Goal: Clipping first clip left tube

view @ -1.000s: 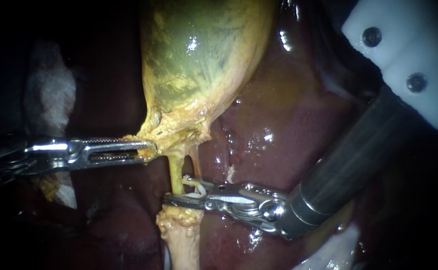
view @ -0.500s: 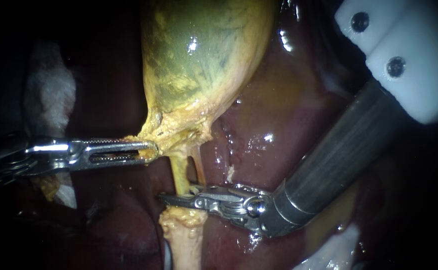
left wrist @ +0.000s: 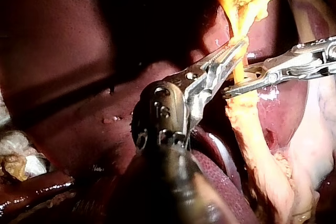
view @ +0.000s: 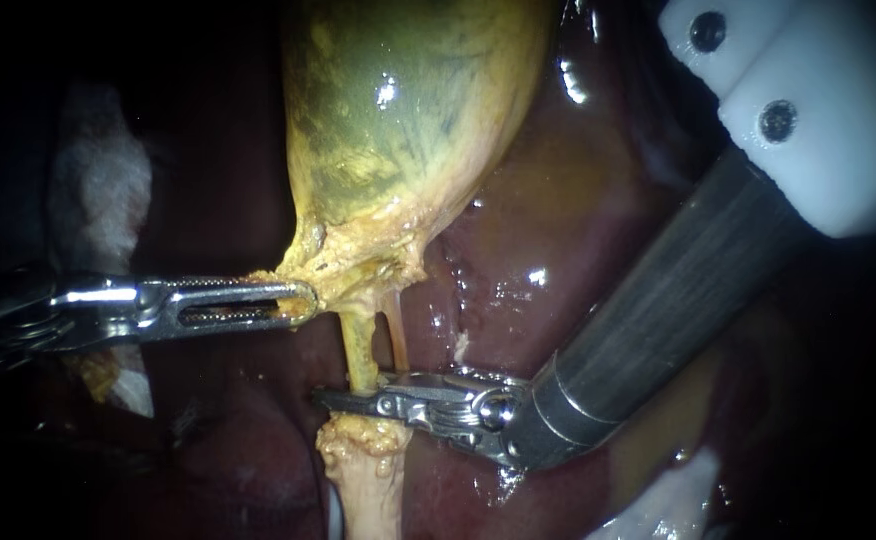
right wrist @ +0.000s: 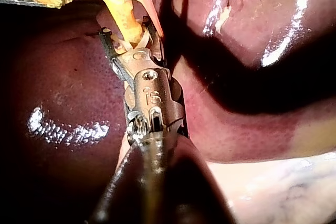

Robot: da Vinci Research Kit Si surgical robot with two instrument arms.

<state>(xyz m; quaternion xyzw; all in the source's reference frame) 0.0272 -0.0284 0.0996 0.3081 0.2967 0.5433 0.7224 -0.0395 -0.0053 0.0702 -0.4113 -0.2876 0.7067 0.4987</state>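
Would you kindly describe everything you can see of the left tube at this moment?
The left tube is a thin, yellowish, glistening strand running taut and nearly upright from the gallbladder neck down to a lumpy fatty stump. A thinner pinkish tube runs beside it. The right instrument has its jaws open around its lower end.

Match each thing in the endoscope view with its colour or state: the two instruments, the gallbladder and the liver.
Things:
1. left instrument
2. right instrument
3. gallbladder
4. liver

Colour or state:
A. dark red and glossy, behind the rest
B. jaws open around the left tube
C. green-yellow, rounded
D. jaws shut on the gallbladder's lower end

Pairs: 1-D, 2-B, 3-C, 4-A
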